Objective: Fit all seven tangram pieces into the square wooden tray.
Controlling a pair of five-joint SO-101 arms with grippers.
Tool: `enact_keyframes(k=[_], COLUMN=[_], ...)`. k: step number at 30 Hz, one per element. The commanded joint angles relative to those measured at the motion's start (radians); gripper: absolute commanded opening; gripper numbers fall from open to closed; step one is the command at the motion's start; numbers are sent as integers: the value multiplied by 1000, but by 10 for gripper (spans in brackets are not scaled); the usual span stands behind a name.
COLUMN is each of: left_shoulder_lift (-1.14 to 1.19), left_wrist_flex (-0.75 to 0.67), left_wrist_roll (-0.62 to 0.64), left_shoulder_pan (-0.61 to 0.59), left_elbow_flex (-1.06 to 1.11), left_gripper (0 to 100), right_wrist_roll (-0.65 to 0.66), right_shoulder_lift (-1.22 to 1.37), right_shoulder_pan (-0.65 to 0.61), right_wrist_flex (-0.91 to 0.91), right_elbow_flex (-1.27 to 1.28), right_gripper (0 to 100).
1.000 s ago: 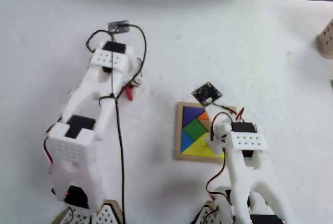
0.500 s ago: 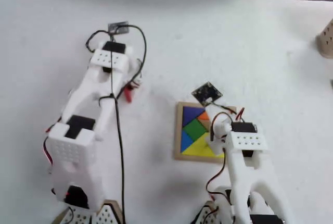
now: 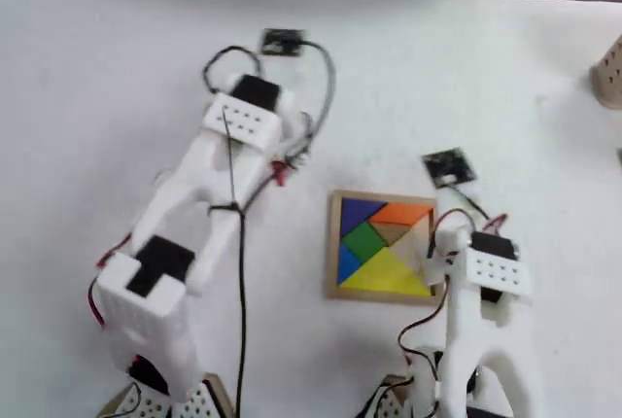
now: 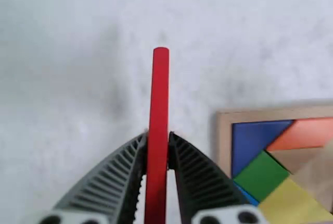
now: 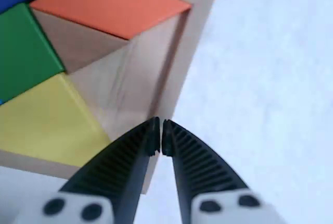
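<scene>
Tray: the square wooden tray (image 3: 333, 243) lies flat on the white worktop (image 3: 505, 78), just ahead of the right arm.
Pieces inside: blue triangle (image 3: 358, 212), orange piece (image 3: 403, 213), green piece (image 3: 363, 241), yellow triangle (image 3: 389, 272) and wood-coloured triangle (image 5: 78, 41) lie flat, edges touching.
Red piece: the red piece (image 4: 158, 94) is outside the tray, near its far corner on the left arm's side, seen edge-on.
Left end effector: the left end effector (image 4: 157, 139) pinches the red piece between both fingers.
Right end effector: the right end effector (image 5: 158, 130) has its fingers pressed together on nothing, over the tray's rim.
</scene>
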Motion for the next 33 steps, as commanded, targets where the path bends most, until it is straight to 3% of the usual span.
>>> enact_keyframes(k=[1,6,13,18,23,27,33], left_shoulder_lift=[-90,-88,-88,-88,-54,-39,-31], left_wrist_flex=[3,2,-80,-124,-233,-345,-379], left_wrist_roll=[-17,-15,-8,244,411,419,367], left_shoulder_pan=[134,262,381,387,410,417,418], left_elbow_flex=[-103,-146,-137,-135,41,146,172], left_gripper=[22,22,22,22,23,23,24], right_wrist_roll=[-17,-9,-9,-9,-9,-9,-9], right_shoulder_lift=[-64,-64,-64,-59,-59,-59,-59], right_shoulder_pan=[101,252,305,285,289,288,286], right_wrist_flex=[8,8,12,-4,-4,-4,-4], right_elbow_flex=[6,31,44,49,49,49,49], right_gripper=[18,18,18,18,18,18,18])
